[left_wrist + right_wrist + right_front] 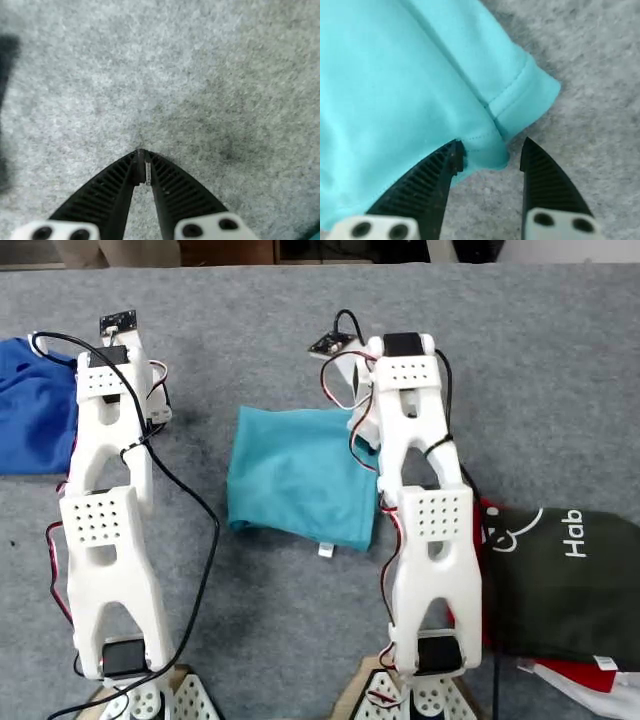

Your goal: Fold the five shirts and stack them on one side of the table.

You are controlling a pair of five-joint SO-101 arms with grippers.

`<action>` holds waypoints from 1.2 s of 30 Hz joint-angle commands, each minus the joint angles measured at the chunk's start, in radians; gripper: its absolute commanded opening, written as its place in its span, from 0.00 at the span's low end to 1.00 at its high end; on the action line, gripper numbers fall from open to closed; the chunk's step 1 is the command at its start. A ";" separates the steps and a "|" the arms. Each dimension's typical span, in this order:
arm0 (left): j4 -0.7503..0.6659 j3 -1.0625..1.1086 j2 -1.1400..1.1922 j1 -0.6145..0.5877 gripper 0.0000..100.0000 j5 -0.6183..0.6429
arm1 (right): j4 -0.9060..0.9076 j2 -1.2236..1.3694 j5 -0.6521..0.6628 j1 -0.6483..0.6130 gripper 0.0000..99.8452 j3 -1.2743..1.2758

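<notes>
The surface is covered with grey felt, matt and a little fuzzy. The teal shirt is smooth knit cloth with a stitched hem, not shiny. The blue shirt and the dark shirt are matt cloth too; the dark one has a flat white print. The left arm and right arm are smooth white plastic, slightly glossy. The left tool and right tool are matt black plastic, ribbed inside.

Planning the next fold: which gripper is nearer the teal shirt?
Right. The right gripper is open, with a hemmed corner of the teal shirt between its fingers. The left gripper is shut over bare grey table cover, apart from that shirt.
</notes>
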 commanded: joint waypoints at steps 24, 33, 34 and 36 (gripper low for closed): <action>-0.028 -0.038 0.001 -0.003 0.02 0.002 | 0.041 0.002 0.003 0.013 0.01 -0.344; -0.028 -0.038 0.001 -0.003 0.02 0.002 | -0.058 0.007 0.003 -0.025 0.01 -0.354; -0.028 -0.038 0.001 -0.003 0.02 0.002 | -0.058 0.007 0.003 -0.031 0.01 -0.352; -0.028 -0.038 0.001 -0.003 0.02 0.002 | -0.060 0.007 0.003 -0.038 0.01 -0.352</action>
